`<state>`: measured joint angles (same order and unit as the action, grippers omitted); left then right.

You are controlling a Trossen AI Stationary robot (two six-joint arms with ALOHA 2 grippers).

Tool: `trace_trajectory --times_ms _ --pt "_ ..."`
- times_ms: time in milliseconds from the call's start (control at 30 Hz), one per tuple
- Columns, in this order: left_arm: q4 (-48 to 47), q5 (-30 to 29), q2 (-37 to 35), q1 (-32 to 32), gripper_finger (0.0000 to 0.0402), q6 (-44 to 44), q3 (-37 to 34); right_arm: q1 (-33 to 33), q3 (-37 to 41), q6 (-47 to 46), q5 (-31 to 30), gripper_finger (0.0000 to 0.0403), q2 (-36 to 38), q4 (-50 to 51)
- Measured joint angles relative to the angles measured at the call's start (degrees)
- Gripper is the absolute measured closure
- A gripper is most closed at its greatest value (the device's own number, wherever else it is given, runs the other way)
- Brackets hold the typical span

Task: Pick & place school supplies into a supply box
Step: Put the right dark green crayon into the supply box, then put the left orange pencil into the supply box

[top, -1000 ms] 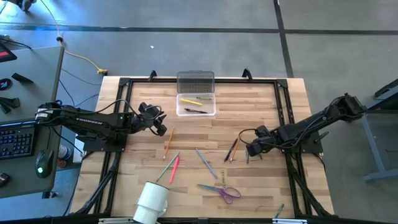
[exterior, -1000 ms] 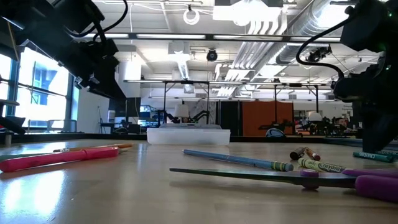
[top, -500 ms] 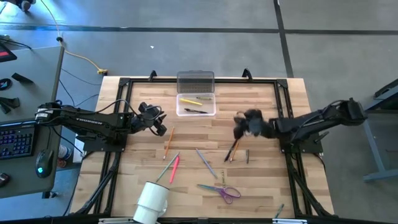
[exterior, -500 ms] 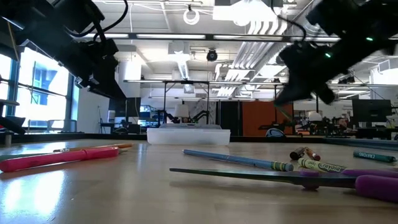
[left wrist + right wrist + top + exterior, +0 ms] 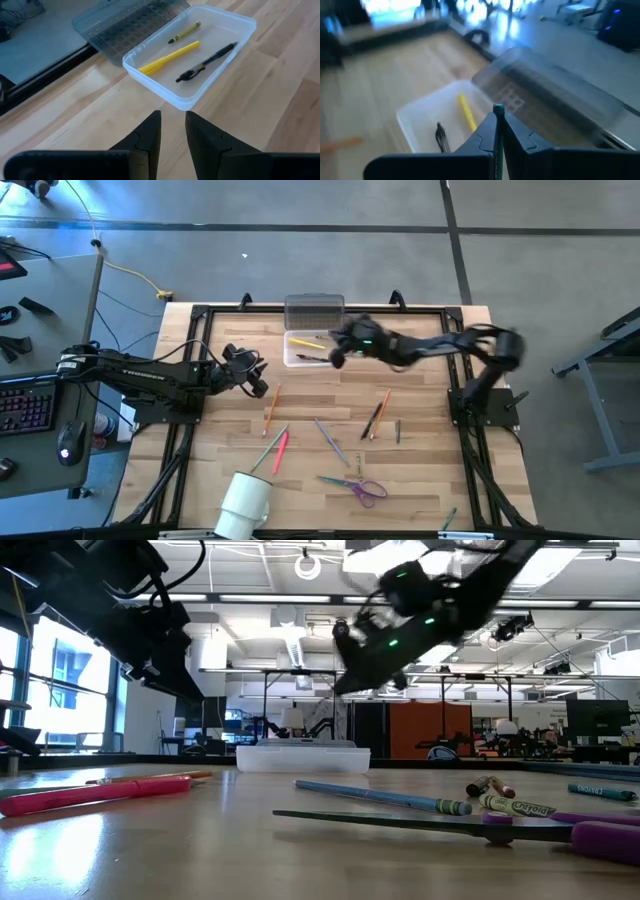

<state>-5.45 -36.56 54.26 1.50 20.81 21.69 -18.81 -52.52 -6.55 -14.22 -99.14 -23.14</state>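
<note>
Your right gripper (image 5: 338,352) hangs at the supply box (image 5: 316,348), upper centre of the high view, clenched on a thin green pencil (image 5: 498,131) that only its wrist view reveals. The left gripper (image 5: 262,385) waits at left, fingers slightly parted, empty. A white cup (image 5: 245,502) lies at bottom; scissors (image 5: 357,486) and loose pens sit mid-table. The left wrist view shows a black pen (image 5: 206,62) inside the box.
</note>
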Motion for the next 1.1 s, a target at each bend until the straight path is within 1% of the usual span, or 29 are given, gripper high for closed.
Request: trace_trajectory --times_ms 67,133,167,233,300,400,533,667,800,900,1000,1100 --pt "0.0 -0.4 0.0 0.0 0.0277 0.0 0.0 0.0 -6.9 3.0 1.4 0.0401 -5.7 6.8" --pt "0.0 -0.3 0.0 0.0 0.0277 0.0 0.0 0.4 -13.7 4.9 1.9 0.0402 -10.2 15.9" --pt "-0.1 -0.3 0.0 0.0 0.0277 0.0 0.0 0.7 -16.8 5.6 1.4 0.0402 -11.7 20.1" --pt "-0.1 -0.3 0.0 0.0 0.0277 0.0 0.0 1.6 -23.0 7.7 -1.4 0.0402 -14.6 28.7" --pt "-0.2 -0.3 0.0 0.0 0.0277 0.0 0.0 2.2 -27.5 9.2 -4.3 0.0399 -17.0 33.0" --pt "-0.2 -0.3 0.0 0.0 0.0277 0.0 0.0 2.3 -31.9 9.6 -3.3 0.0394 -19.8 36.4" --pt "-0.2 0.7 0.0 0.0 0.0277 1.3 0.0 1.7 -33.6 10.0 0.8 0.0378 -21.3 37.5" --pt "-0.6 4.3 0.2 0.0 0.0277 5.4 0.0 1.2 -33.5 9.6 0.7 0.0351 -22.0 40.2" --pt "-0.9 10.5 1.9 0.0 0.0277 11.6 0.0 1.1 -33.6 9.6 0.5 0.0325 -22.0 40.4" --pt "-0.9 15.7 4.4 0.0 0.0277 17.3 0.0 1.4 -33.6 9.6 0.4 0.0312 -22.0 37.5" --pt "-0.9 21.0 8.0 0.0 0.0277 20.7 0.0 1.9 -33.6 9.6 0.5 0.0305 -22.0 35.1" --pt "-0.4 23.9 12.0 0.0 0.0277 22.1 0.0 2.3 -33.6 9.6 0.7 0.0305 -22.0 33.3"
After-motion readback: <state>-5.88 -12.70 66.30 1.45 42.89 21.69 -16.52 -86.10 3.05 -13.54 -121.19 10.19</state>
